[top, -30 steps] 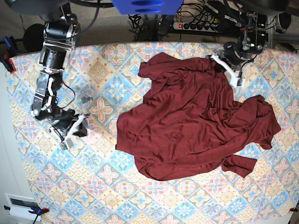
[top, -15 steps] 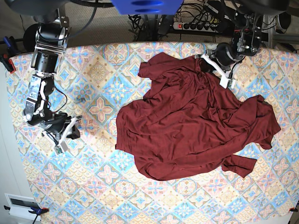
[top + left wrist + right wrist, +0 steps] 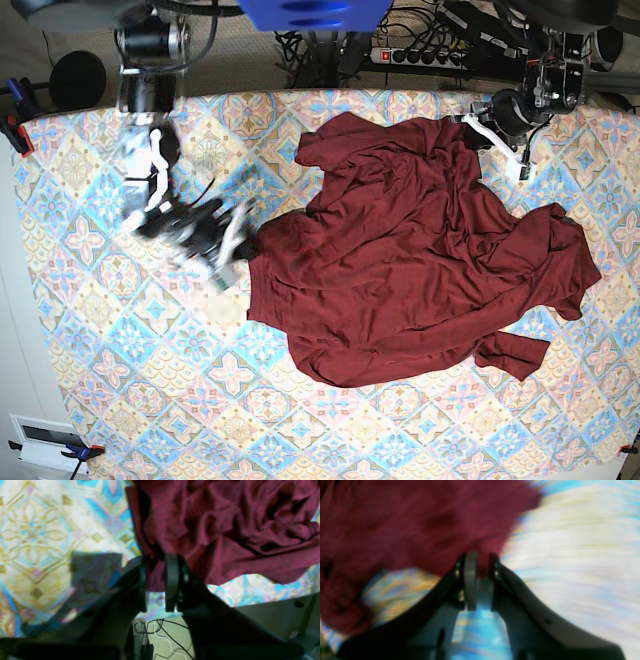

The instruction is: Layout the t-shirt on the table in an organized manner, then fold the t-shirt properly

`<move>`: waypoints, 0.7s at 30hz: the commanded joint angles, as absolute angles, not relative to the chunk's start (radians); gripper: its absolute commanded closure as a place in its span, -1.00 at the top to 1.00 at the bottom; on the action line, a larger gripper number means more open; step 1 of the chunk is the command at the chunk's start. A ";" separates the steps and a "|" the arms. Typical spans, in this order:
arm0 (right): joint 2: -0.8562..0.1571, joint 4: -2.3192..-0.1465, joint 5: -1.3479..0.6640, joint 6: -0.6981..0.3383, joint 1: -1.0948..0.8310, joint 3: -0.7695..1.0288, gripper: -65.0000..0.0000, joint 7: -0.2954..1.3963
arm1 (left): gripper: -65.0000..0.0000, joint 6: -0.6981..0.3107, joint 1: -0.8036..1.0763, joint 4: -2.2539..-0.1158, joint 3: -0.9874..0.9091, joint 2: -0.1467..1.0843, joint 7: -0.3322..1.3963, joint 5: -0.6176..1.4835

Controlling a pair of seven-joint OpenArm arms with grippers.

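Beyond the far edge we saw a power strip (image 3: pixel 425 55) with a red switch, lying among tangled black cables (image 3: pixel 310 50) on a grey floor (image 3: pixel 230 60). A blue block (image 3: pixel 315 12) sat at the top centre. A dark round thing (image 3: pixel 75 78) stood off the far left corner; we could not tell what it was. Red and black clamps (image 3: pixel 12 132) gripped the left edge, with another (image 3: pixel 80 452) near the lower left corner beside a white box (image 3: pixel 40 440). The left wrist view showed loose black and white wires (image 3: pixel 162 630) on the floor.
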State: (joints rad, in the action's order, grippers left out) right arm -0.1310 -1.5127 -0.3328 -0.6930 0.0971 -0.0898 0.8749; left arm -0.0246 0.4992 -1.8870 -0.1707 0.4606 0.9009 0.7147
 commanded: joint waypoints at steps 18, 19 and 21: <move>-0.245 -1.661 0.128 -0.698 0.099 -0.332 -0.35 0.601 | -0.37 -0.028 0.496 -1.903 -0.174 0.475 0.898 0.722; -0.245 -1.659 0.130 -0.698 0.108 -0.332 -0.35 0.598 | -0.37 -0.028 0.496 -1.903 -0.174 0.475 0.897 0.722; -0.263 -1.636 0.133 -0.698 0.125 -0.332 -0.34 0.588 | -0.37 -0.028 0.495 -1.902 -0.173 0.475 0.897 0.722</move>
